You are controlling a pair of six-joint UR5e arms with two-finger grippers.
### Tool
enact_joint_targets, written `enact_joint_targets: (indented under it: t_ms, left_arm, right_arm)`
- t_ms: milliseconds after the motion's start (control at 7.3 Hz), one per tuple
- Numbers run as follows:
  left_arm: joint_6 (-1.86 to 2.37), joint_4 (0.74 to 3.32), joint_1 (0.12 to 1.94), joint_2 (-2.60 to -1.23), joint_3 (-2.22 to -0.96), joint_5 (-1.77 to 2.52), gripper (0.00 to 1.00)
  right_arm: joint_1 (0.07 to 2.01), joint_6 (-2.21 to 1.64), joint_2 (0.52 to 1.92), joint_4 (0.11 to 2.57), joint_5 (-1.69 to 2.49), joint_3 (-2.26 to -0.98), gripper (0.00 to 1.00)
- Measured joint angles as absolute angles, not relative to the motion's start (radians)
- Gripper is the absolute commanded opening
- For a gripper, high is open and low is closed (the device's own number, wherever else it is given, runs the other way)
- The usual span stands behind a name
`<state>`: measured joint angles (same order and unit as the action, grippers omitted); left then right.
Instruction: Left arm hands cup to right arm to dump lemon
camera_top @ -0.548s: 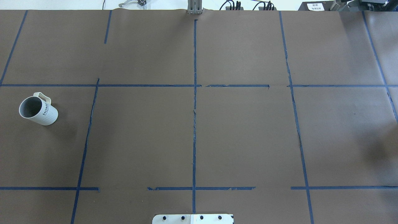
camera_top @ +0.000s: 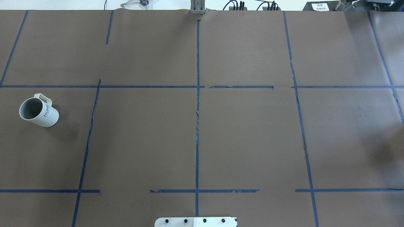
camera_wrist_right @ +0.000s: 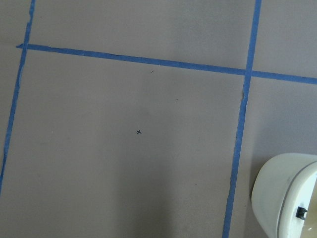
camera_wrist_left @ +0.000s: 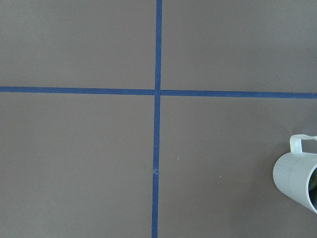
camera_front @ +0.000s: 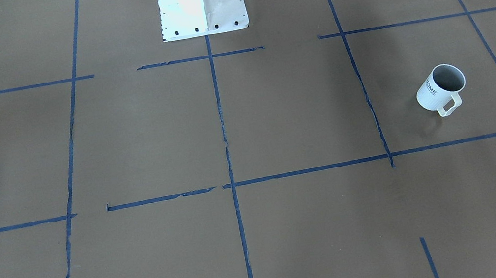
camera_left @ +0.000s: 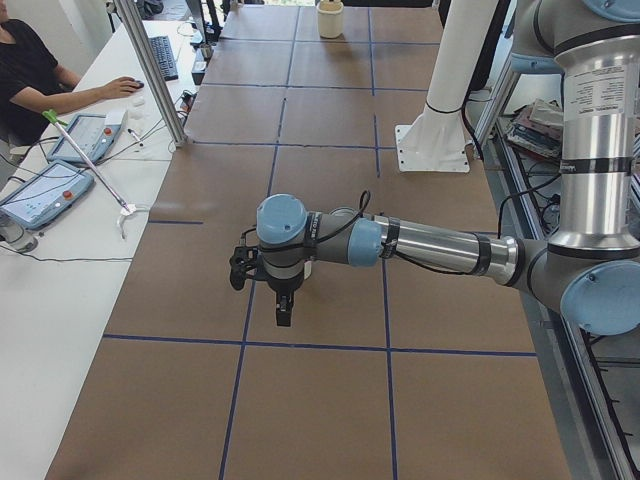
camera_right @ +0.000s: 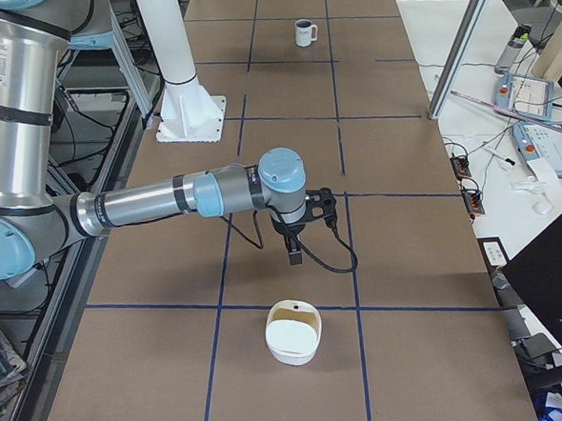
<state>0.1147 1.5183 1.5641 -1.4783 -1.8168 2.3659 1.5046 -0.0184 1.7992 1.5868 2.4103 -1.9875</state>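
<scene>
Against the overhead view of half a second ago, I find no change. The cup point(camera_top: 39, 110) stands on the same spot on the table point(camera_top: 252, 138), far out on the left side of the base point(camera_top: 195, 221) and forward of it. Its mouth is up and its handle is turned away from the base. No arm enters the overhead view. I judge the task to be at its first step, with the pick-up not yet made.

Left gripper point(camera_left: 283, 312): it hangs fingers-down above the table on the base's left side. Its wrist camera shows the cup cut off by the frame's right edge, so the gripper is not centred over the cup. The cup is free of it. I cannot tell how far the jaws stand apart.

Right gripper point(camera_right: 295, 255): it hangs above the table on the base's right side, near a cream bowl point(camera_right: 294, 339). I cannot tell its opening either.

Lemon: it shows in no view, and the cup's bottom is hidden. Keep the cup level when lifting.
</scene>
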Motion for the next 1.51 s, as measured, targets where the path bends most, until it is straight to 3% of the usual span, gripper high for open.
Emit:
enact_joint_targets:
  t_ms: [1508]
  left_arm:
    - [0.122,1.537,1.559,-1.479,-1.815,2.415,1.0]
  right_arm:
    - [1.498,-0.013,1.799,1.55,2.409,-1.982,1.0]
